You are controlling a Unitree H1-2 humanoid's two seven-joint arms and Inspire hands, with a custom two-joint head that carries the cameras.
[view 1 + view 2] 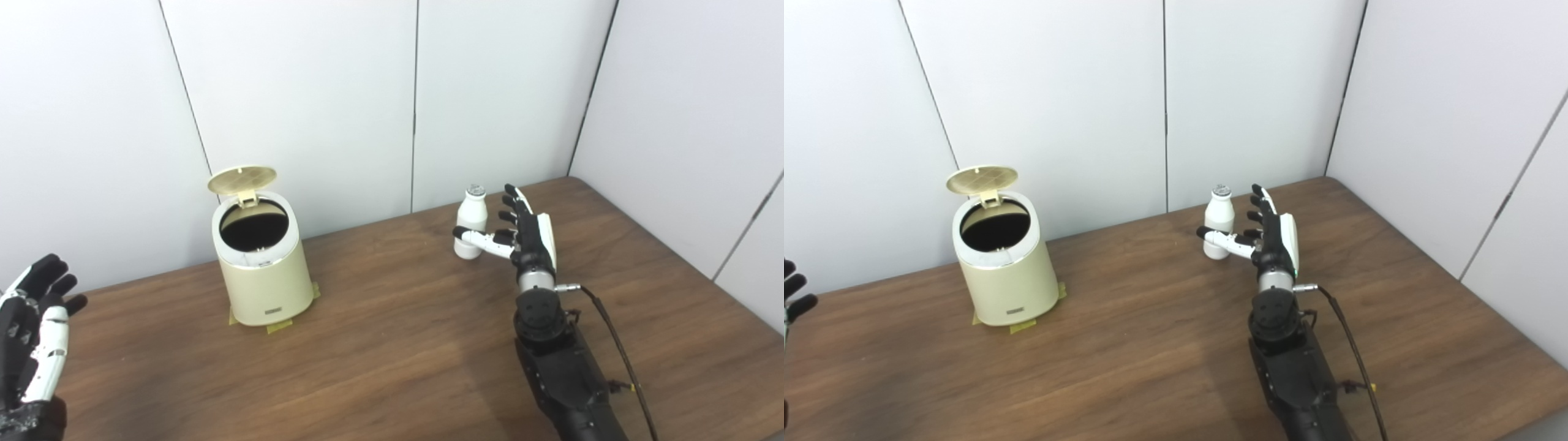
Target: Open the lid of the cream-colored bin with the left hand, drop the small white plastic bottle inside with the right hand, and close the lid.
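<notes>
Standing on the wooden table (392, 343), the cream-colored bin (263, 275) has its lid (242, 179) already up. The right hand (520, 236), fingers spread and holding nothing, should wrap squarely round the white bottle's (471, 223) body; the bottle stands upright just left of the palm, thumb across its front. The left hand (33, 324) waits open, well apart.

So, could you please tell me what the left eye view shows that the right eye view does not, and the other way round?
Only the left eye view shows the left robot hand almost whole, open, fingers spread, at the picture's edge; the right eye view catches just its fingertips. Only the right eye view shows more of the table to the right. Both show the cream bin with its lid up, and the open right robot hand beside the upright white bottle.
</notes>
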